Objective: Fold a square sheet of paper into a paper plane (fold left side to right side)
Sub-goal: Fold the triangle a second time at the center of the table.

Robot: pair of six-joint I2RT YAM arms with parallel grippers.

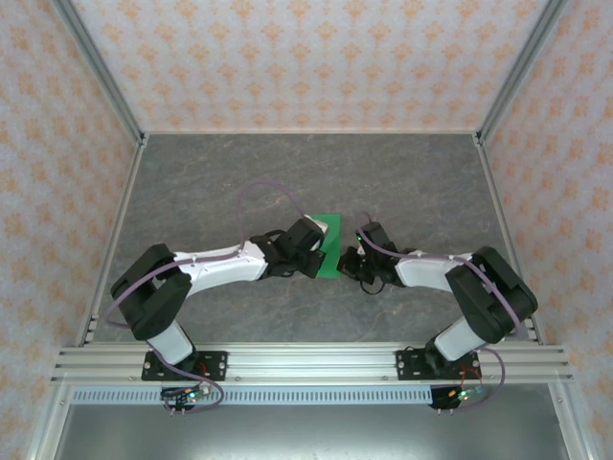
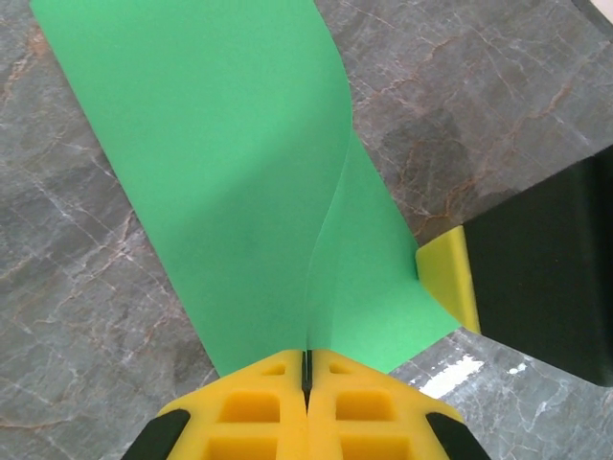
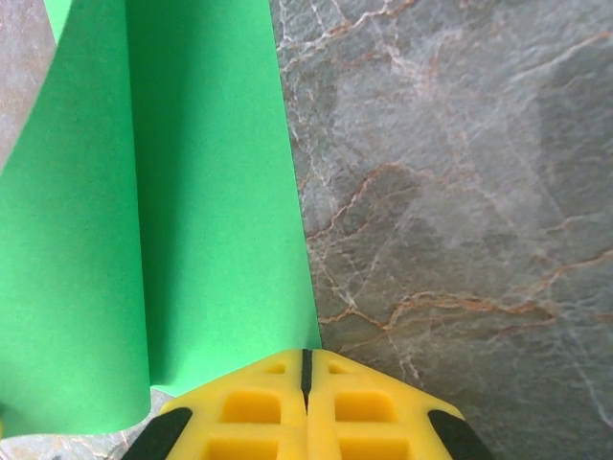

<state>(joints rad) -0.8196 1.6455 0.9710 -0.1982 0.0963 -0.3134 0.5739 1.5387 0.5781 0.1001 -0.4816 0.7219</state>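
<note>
Grey marbled table point(image 1: 239, 172) bears a thin bright green paper sheet point(image 1: 332, 235): left hand point(image 2: 306, 356) pinches its lifted flap, right hand point(image 3: 306, 355), pressed together, sits at its right edge

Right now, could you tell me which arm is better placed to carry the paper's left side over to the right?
Left arm, probably: its jaws are shut on a raised fold of the paper, while the right arm rests shut jaws at the right edge.

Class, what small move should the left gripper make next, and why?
Probably carry the left gripper slightly right and down: it pinches the lifted edge of the square sheet of paper, short of the edge beside the shut right gripper.
</note>
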